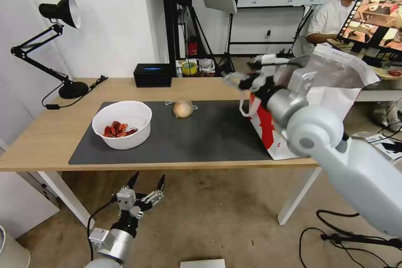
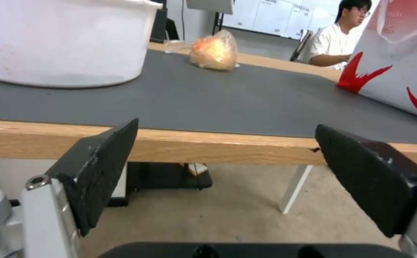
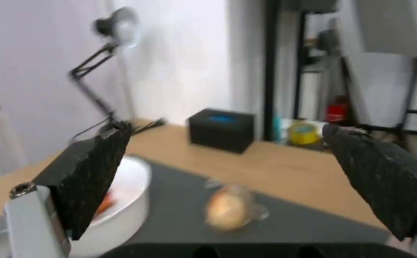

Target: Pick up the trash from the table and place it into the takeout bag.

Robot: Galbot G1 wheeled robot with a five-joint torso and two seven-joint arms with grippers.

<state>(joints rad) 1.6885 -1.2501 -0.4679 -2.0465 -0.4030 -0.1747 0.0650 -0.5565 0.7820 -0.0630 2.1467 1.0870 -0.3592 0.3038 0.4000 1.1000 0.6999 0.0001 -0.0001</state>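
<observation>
trash left: bowl (image 1: pixel 122 124) and wrapped ball (image 1: pixel 183 109); right hand (image 1: pixel 238 78) hovered empty, fingers apart, beside bag (image 1: pixel 331 88); next, probably reaching the ball.

Black desk lamp (image 1: pixel 63 12) at far corner, black box with blue top (image 1: pixel 153 74) alongside

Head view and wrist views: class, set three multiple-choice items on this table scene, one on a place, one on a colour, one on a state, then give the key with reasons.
1. Where is the white bowl?
A on the dark mat
B on the floor
C inside the takeout bag

2. The shells in the bowl are:
A green
B red
C blue

3. The left claw is:
A gripping the wrapped ball
B shut, empty
C open below the table edge

Key: A, the bowl rests on the mat's left part; B, they show red; C, its fingers stand apart.
</observation>
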